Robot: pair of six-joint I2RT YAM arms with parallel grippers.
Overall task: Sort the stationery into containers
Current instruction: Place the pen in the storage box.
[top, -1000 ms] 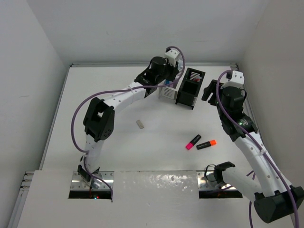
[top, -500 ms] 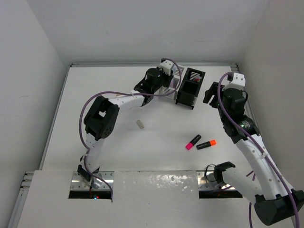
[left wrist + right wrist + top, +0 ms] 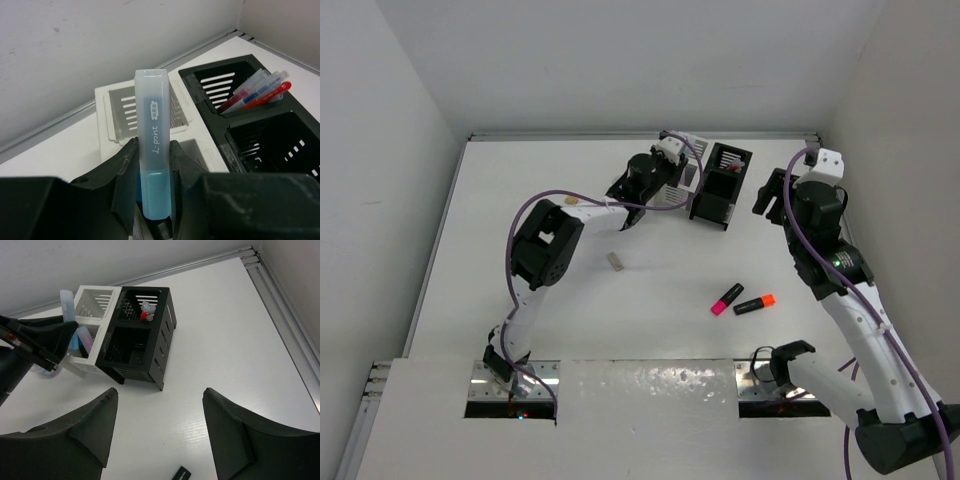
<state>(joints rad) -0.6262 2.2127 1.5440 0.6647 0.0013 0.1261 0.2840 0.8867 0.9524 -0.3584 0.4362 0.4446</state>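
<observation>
Partway sorted: my left gripper (image 3: 151,152) clamps a pastel blue stick (image 3: 152,117) close by the white bin (image 3: 111,107).
Pens (image 3: 255,92) stand in the black bin (image 3: 164,315); the pink highlighter (image 3: 727,298), orange highlighter (image 3: 754,304) and beige eraser (image 3: 615,261) lie loose on the table (image 3: 520,180); my right gripper (image 3: 160,395) hovers open, empty.

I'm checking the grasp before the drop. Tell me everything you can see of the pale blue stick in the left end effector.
The pale blue stick looks like frosted, translucent plastic with a flat-sided body and rounded edges. Its upper part is clearer and carries a small label and lettering that includes "point". Its lower part is a denser blue. It stands upright, clamped in the left end effector between two black fingers that press its lower half. Its bottom end is visible. The white bin sits just beyond it.
</observation>
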